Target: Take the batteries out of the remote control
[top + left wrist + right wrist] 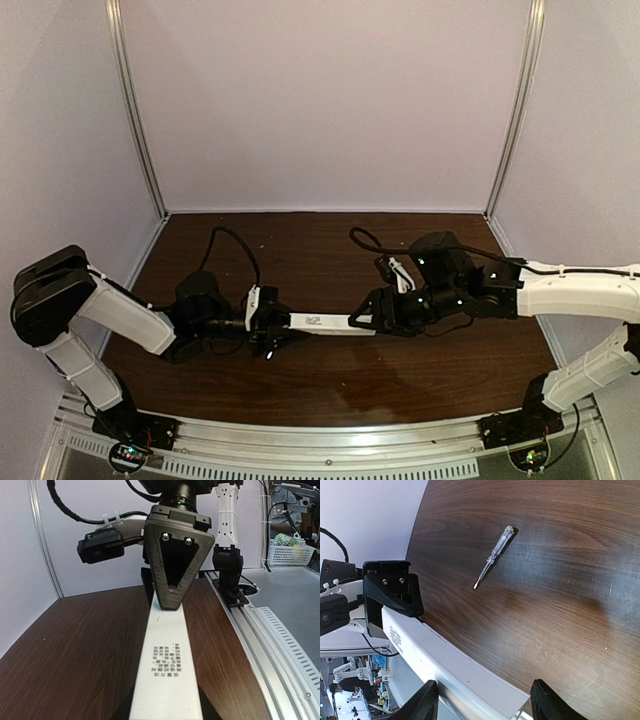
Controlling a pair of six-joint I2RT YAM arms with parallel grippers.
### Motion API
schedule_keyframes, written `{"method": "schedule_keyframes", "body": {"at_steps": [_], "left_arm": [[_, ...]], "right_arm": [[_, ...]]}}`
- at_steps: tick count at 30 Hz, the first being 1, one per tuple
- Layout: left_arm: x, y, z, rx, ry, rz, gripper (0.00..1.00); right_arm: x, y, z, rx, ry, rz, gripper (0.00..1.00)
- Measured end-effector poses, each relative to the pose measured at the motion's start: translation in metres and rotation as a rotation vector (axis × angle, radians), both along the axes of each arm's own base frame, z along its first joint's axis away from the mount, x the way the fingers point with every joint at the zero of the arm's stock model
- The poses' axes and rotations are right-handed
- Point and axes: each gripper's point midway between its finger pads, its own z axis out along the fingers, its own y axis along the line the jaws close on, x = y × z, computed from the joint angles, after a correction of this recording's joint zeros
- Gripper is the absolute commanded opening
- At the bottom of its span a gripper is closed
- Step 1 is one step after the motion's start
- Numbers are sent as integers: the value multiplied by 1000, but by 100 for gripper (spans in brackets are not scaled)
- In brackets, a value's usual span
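The remote control [325, 322] is a slim white bar held level between both arms above the table; its printed label [167, 666] faces up. My left gripper [272, 328] is shut on its left end. My right gripper [485, 702] straddles the right end with its jaws open: one finger [422, 702] lies against the labelled face, while the other finger [550, 702] stands just off the remote's corner. In the left wrist view, the right arm's triangular finger [174, 565] rests on the remote's far end. The batteries are hidden.
A small clear-handled screwdriver [494, 556] lies on the dark wooden table [330, 380] beyond the remote. Black cables [232, 250] loop over the back of the table. White walls close off the rear and both sides, and a metal rail [330, 440] runs along the near edge.
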Motion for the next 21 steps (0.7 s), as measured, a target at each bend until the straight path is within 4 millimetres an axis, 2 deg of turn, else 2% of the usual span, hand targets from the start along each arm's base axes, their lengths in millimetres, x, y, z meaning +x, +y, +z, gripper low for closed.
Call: {"method": "schedule_keyframes", "body": {"at_steps": [8,14,21], "left_arm": [[-1,1,5,-11,-10,-2,0],[-1,1,5,-9,-15,-3,0],[-1,1,5,-8,-29,-3,0]], "right_arm": [[2,-16,6,-11,-24,-32,63],[-2,-24,5,-25,-22,-40,65],[-7,-36,13,-31,-31,-53,66]]}}
